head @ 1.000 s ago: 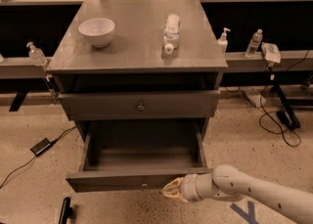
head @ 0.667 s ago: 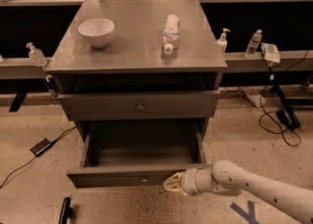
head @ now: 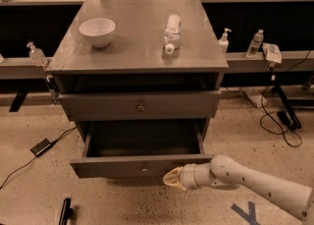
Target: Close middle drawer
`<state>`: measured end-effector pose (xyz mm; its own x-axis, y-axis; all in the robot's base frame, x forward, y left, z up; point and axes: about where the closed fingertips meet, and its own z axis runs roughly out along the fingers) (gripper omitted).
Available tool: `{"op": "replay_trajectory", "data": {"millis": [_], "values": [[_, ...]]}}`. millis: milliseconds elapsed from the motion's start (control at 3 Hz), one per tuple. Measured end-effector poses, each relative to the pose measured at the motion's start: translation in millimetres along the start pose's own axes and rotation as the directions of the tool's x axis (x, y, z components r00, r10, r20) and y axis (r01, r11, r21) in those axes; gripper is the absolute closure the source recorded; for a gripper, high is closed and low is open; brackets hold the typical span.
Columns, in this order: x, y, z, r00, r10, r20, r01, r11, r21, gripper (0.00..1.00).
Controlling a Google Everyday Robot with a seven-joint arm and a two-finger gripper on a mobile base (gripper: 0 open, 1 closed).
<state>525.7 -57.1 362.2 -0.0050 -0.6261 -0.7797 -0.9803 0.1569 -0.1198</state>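
Note:
The middle drawer (head: 113, 166) is dark grey and stands pulled far out of the cabinet, showing its empty grey box and a small knob (head: 144, 170) on its wide flat front. My gripper (head: 172, 178), cream-tipped on a white arm coming from the lower right, is at the right half of that front, touching or nearly touching it. The uppermost drawer (head: 140, 105) above is slightly ajar. The lowest drawer is hidden beneath the open one.
On the cabinet top (head: 132, 57) stand a white bowl (head: 97, 31) and a lying clear bottle (head: 171, 32). Small bottles sit on ledges at both sides. A black adapter (head: 40, 147) and cables lie on the floor. A blue tape mark (head: 248, 213) lies at lower right.
The gripper has moved up toward the cabinet, and the middle drawer front has slid a little way back in with it.

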Motion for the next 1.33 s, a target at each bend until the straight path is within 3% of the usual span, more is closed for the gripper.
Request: {"op": "replay_trajectory", "data": {"millis": [333,667,1333], "values": [[-1,-30,13,0.999,-0.035,-0.005,0.035,0.9993,0.011,1.00],[-1,-35,13,0.999,-0.037,-0.006,0.037,0.9992,0.015,1.00],[2,-72,16,0.998,-0.054,-0.020,0.055,0.9971,0.053,1.00]]}}
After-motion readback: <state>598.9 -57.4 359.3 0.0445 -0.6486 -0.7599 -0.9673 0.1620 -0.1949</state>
